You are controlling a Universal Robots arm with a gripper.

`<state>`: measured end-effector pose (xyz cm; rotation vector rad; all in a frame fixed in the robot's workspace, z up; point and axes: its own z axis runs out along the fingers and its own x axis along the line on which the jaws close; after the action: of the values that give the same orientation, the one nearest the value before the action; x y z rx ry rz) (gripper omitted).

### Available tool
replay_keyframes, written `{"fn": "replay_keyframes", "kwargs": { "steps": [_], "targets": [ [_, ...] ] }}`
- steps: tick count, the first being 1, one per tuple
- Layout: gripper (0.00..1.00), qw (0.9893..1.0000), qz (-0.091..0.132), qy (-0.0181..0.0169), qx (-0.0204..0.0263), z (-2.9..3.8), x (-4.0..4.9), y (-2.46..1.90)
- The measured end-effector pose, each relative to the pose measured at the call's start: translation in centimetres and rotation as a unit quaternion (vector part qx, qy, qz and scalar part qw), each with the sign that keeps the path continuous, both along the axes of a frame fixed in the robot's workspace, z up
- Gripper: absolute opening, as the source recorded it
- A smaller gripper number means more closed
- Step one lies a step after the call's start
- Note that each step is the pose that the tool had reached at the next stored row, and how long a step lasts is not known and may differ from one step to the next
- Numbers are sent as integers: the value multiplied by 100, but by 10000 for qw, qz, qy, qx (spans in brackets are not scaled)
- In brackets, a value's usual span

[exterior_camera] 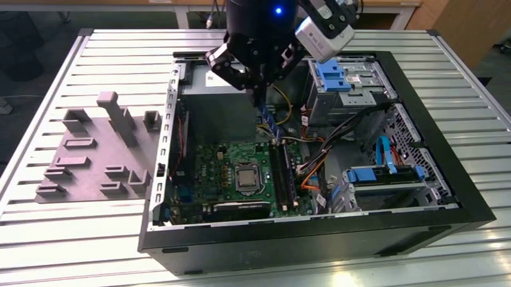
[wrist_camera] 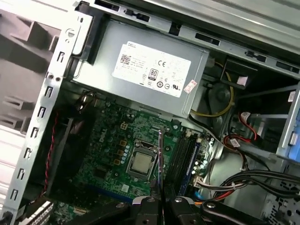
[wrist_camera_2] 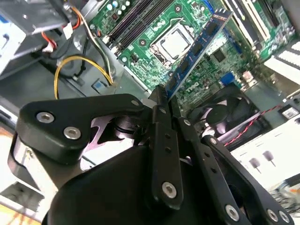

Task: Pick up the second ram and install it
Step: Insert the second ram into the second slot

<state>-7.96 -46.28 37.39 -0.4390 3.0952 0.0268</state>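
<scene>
The second ram (exterior_camera: 269,122) is a thin dark blue-green strip with black chips, hanging upright inside the open computer case. My gripper (exterior_camera: 257,89) is shut on its upper end. In the second wrist view the second ram (wrist_camera_2: 197,49) reaches out from the gripper (wrist_camera_2: 164,96) over the green motherboard (wrist_camera_2: 197,79). The first wrist view shows the second ram (wrist_camera: 160,159) edge-on, above the board between the silver processor (wrist_camera: 140,162) and the black memory slots (wrist_camera: 185,157). Its lower end hovers just above the memory slots (exterior_camera: 283,173), apart from them.
The black case (exterior_camera: 319,245) lies open on a slatted metal table (exterior_camera: 119,48). A gray power supply (wrist_camera: 145,70), blue drive cages (exterior_camera: 335,75) and bundled cables (exterior_camera: 319,149) crowd the case around the board. A gray fixture (exterior_camera: 88,155) with upright blocks stands at the exterior view's left.
</scene>
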Motion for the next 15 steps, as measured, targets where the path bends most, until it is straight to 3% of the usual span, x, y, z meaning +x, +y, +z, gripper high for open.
{"fn": "replay_keyframes", "kwargs": {
  "steps": [4,8,12,15],
  "targets": [
    [14,9993,-362,0,-8,-16,0,0],
    [14,9974,-726,0,-14,-33,0,0],
    [14,9941,-1088,0,-20,-50,0,0],
    [14,9907,-1360,0,-24,-64,0,0]
  ]
}}
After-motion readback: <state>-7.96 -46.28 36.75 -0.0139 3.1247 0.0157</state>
